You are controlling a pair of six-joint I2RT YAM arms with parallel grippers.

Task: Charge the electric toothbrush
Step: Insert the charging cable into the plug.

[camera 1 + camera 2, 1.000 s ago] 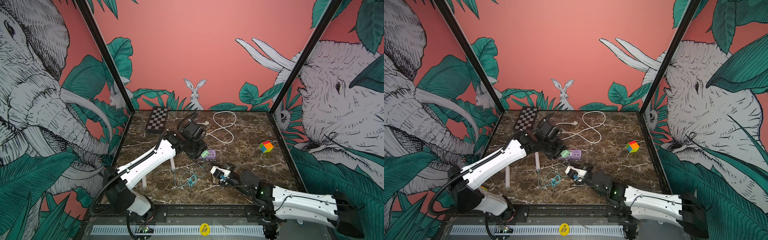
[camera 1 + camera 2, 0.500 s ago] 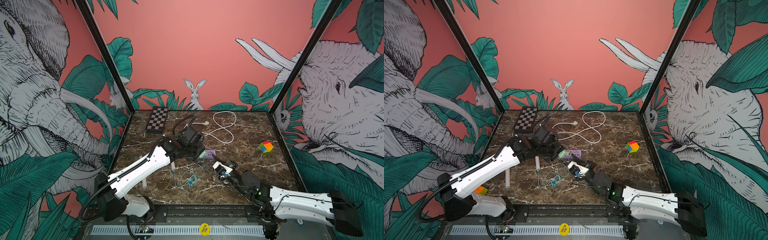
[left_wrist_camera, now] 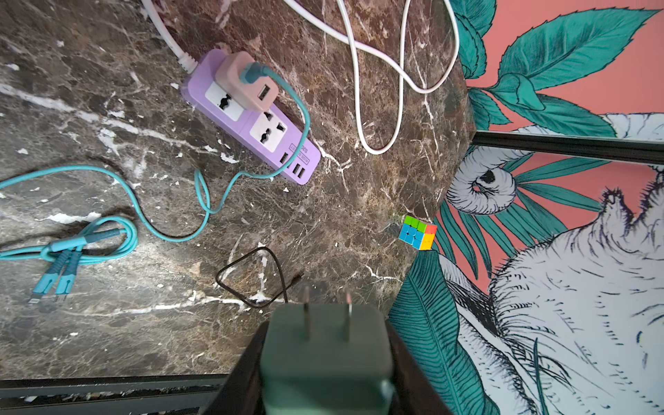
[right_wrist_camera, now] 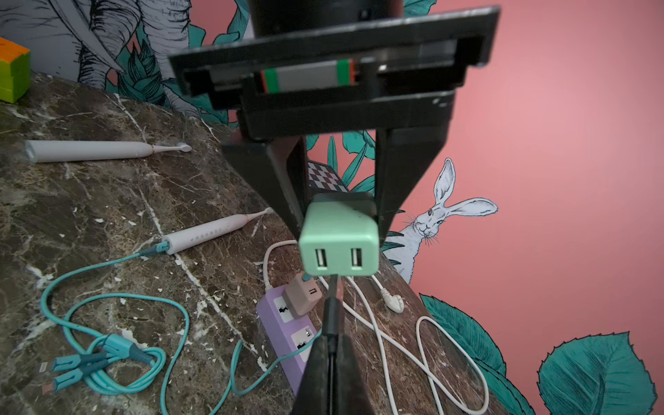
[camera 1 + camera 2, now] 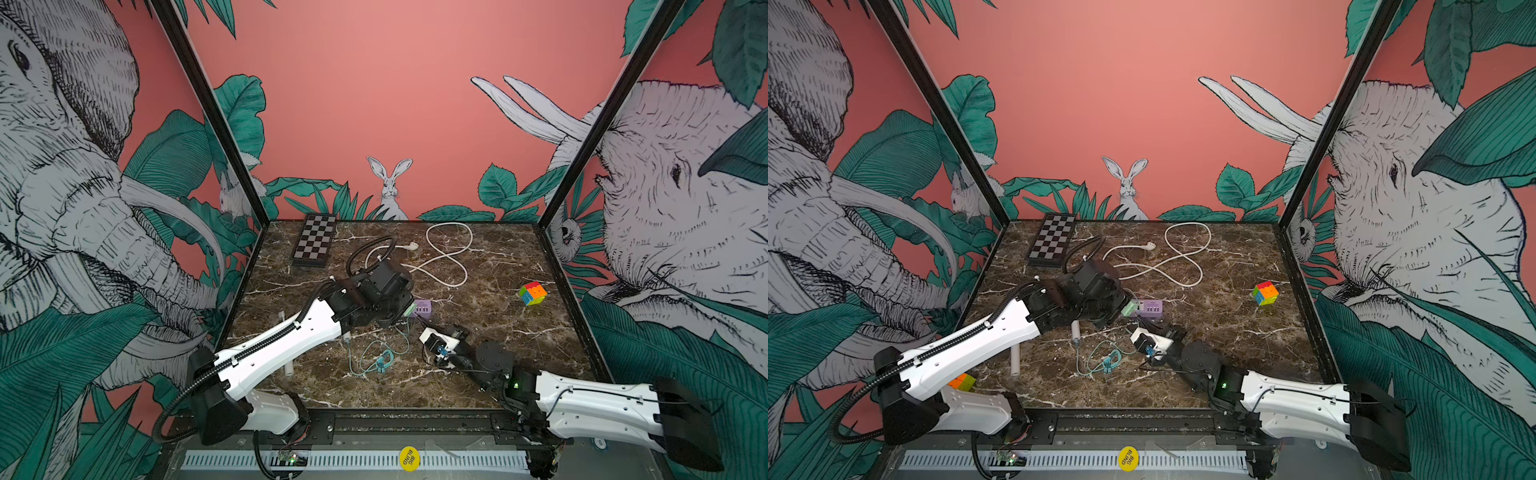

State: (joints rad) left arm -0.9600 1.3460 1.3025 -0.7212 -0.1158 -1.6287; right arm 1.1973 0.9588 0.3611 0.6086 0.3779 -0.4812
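Right wrist view: my right gripper is pinched tight on a black plug; its tip sits just under the green adapter, between the two ports, though I cannot tell whether it touches. My left gripper clamps that adapter by its sides, off the table, ports turned toward my right gripper. Beneath it lies the purple strip with a pink adapter plugged in. The cabled brush lies flat on the marble with a teal cable in its base; the second brush lies flat farther off, toward the left cube.

Left wrist view: the green adapter fills the gap between my left fingers, prongs pointing out over the table; the teal cable runs from the pink adapter; a thin black cable loops on the marble; the right cube sits near the table's edge.

Both top views: the green adapter hangs just beside the strip; the cabled brush shows just past my left arm; the second brush lies further to my left, well apart from both grippers; my right fingertips are too dark to make out.
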